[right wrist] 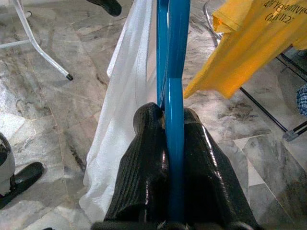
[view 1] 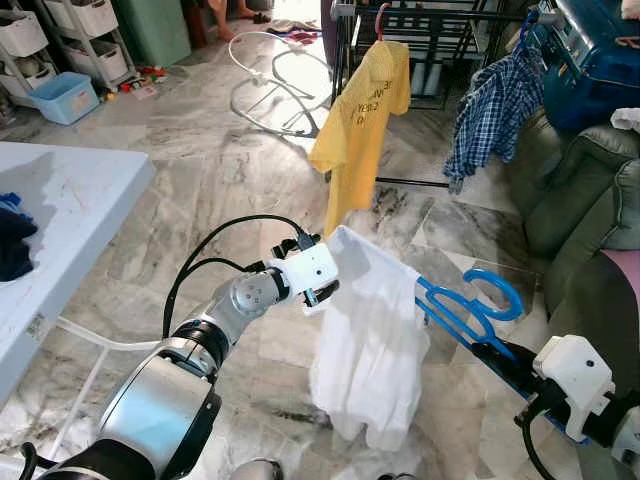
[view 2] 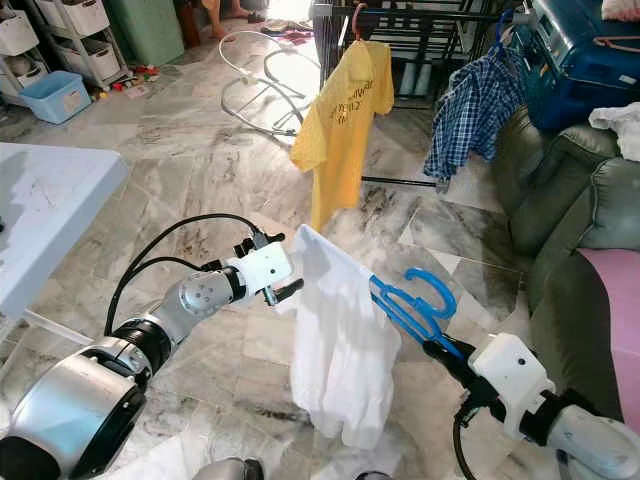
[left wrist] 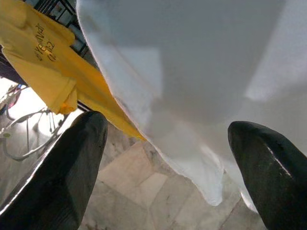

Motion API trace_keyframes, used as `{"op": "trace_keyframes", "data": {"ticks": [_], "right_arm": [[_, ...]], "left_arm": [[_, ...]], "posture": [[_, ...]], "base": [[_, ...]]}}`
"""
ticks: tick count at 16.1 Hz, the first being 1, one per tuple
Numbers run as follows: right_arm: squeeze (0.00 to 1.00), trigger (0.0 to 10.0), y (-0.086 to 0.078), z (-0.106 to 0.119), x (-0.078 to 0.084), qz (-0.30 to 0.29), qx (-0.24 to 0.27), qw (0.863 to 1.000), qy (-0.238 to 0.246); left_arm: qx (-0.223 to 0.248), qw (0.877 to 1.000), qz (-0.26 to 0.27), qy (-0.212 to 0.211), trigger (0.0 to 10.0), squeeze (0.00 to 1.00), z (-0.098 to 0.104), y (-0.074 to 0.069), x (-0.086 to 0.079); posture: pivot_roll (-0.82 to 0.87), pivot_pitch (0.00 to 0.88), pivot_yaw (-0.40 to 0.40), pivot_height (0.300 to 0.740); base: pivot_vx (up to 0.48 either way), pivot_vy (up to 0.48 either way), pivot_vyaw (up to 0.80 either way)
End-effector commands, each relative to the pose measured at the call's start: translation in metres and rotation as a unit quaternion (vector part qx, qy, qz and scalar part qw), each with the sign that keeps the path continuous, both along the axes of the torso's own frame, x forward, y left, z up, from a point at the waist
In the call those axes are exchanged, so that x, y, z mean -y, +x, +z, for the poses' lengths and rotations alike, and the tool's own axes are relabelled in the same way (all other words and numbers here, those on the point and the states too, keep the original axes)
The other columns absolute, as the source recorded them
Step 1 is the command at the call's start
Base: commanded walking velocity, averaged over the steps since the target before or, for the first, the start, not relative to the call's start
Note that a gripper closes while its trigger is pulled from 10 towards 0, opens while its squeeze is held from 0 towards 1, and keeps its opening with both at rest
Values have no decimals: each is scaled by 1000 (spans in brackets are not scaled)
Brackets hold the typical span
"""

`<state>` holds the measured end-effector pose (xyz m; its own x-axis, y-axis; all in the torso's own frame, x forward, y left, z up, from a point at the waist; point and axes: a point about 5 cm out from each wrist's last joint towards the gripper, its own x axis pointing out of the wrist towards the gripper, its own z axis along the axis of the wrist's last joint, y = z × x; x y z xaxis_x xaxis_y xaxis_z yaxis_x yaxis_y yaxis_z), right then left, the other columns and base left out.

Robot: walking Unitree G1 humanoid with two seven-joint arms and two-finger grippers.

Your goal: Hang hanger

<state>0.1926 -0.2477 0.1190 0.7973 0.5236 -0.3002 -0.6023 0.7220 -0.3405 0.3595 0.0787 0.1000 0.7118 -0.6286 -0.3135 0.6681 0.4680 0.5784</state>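
The blue hanger [view 1: 470, 305] is in the near right of the scene, above the marble floor [view 1: 200, 170], and a white shirt [view 1: 370, 340] hangs from it. We see that our right gripper [right wrist: 173, 143] holds the hanger from the near right side. In the right wrist view its two black fingers [right wrist: 144, 158] are pressed together on the blue bar, one on each side, with no gap between finger and bar. The hook of the hanger curves up beside the white shirt, on its right.

Our left gripper [left wrist: 168, 158] is at the left upper edge of the white shirt. In the left wrist view its jaws stand wide apart, and the cloth hangs just beyond them, in the space between. We cannot tell if a finger touches the cloth; from the head views the gripper is just beside the shirt's shoulder.

Far behind, a yellow shirt [view 1: 365, 110] hangs on a dark drying rack [view 1: 420, 40], and a blue checked shirt [view 1: 495, 105] hangs to its right. A green sofa [view 1: 580, 200] stands at the right. A white table [view 1: 60, 200] is at the left, cut off by the picture's edge, with a dark cloth [view 1: 12, 240] on it, also cut off. The left end of the hanger is hidden inside the white shirt.
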Motion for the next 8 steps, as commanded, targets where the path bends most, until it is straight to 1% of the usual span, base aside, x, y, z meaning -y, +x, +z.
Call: {"op": "trace_keyframes", "data": {"ticks": [1,2,4,5,6,7,8], "right_arm": [[0,10000,19,13,2,-51,80,995,29],[0,10000,25,15,5,-83,105,990,37],[0,10000,27,17,2,-87,112,989,43],[0,10000,30,20,-2,-81,119,988,48],[0,10000,36,18,-1,-89,123,986,61],[0,10000,37,17,-1,-90,123,986,63],[0,10000,42,18,-2,-86,126,987,60]], "left_arm": [[-62,981,107,-151,10000,1000,-10,-2,-3],[-83,964,139,-209,10000,1000,-12,-3,0],[-80,964,134,-215,10000,1000,-8,-2,3],[-78,957,154,-234,10000,1000,-5,1,0],[-77,951,179,-241,10000,1000,-7,2,-4],[-80,948,184,-246,10000,1000,-7,2,-5],[-79,949,174,-253,10000,1000,-4,3,-4]], "posture": [[-36,47,16,740],[-52,55,18,740],[-49,43,2,740],[-16,18,-27,740],[4,5,-36,740],[5,3,-40,740],[-1,0,-49,740]], "base": [[0,0,0],[0,0,0],[0,0,0],[0,0,0],[0,0,0],[0,0,0],[0,0,0]]}}
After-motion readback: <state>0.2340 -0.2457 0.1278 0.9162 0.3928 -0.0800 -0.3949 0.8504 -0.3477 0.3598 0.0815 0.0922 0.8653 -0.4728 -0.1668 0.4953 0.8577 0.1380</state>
